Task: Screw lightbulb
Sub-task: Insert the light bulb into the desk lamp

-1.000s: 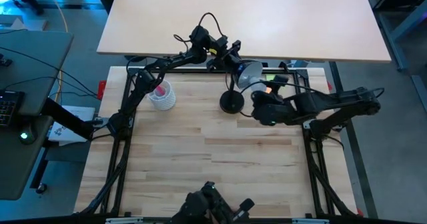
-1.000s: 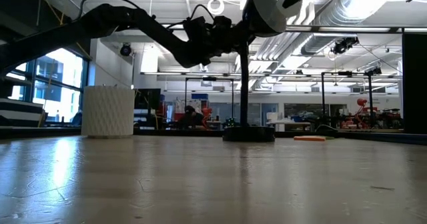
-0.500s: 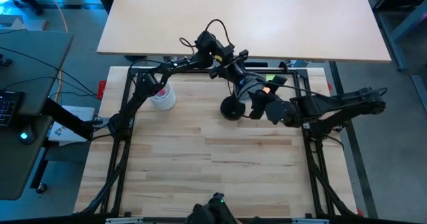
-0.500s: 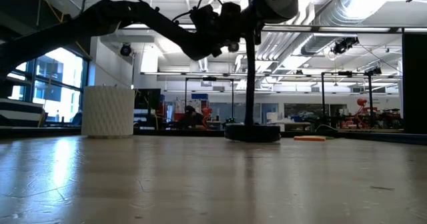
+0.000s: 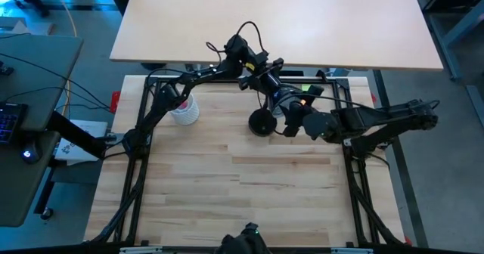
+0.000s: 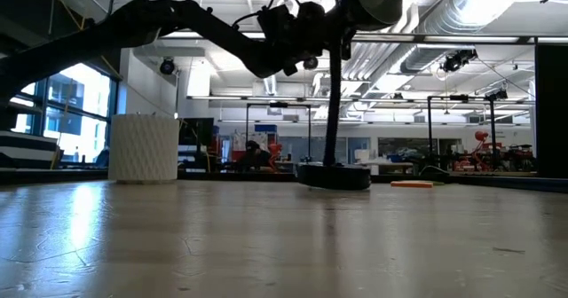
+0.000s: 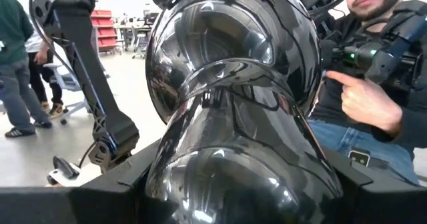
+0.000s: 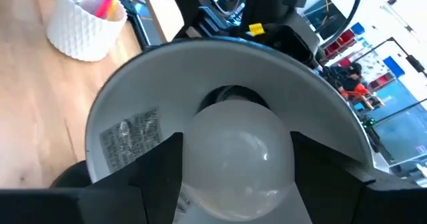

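Note:
A black desk lamp stands on its round base (image 5: 262,122) near the table's far edge, its stem (image 6: 333,94) upright and its glossy head (image 7: 230,71) high up. My left gripper (image 5: 266,74) reaches in from the far left and is shut on the lamp head. My right gripper (image 5: 290,112) comes from the right and is shut on the white frosted lightbulb (image 8: 235,147). The bulb sits inside the shade's white inner bowl (image 8: 133,111), in front of the socket (image 8: 230,94). My left gripper holds the lamp head's narrow rear part (image 7: 167,174) between its two fingers (image 7: 113,184), one on each side. The lamp stays standing with its base on the table. My right gripper pinches the bulb's round glass (image 8: 193,157) between its two fingers (image 8: 157,167). The fingers point into the shade's open mouth. The bulb's base end is hidden behind the glass, so I cannot tell whether it sits in the socket.
A white textured cup (image 5: 184,109) with pink items stands left of the lamp. A tan table (image 5: 280,20) lies beyond the far edge. People (image 7: 373,84) show in the room beyond. Bare wood (image 5: 242,186) stretches toward the near edge.
My left gripper has risen and gone a little toward the table's right, taking the lamp head with it; the shade's white mouth, open to the high view before, is now covered. My right gripper has gone toward the lamp head with the bulb. The lamp base has slid slightly.

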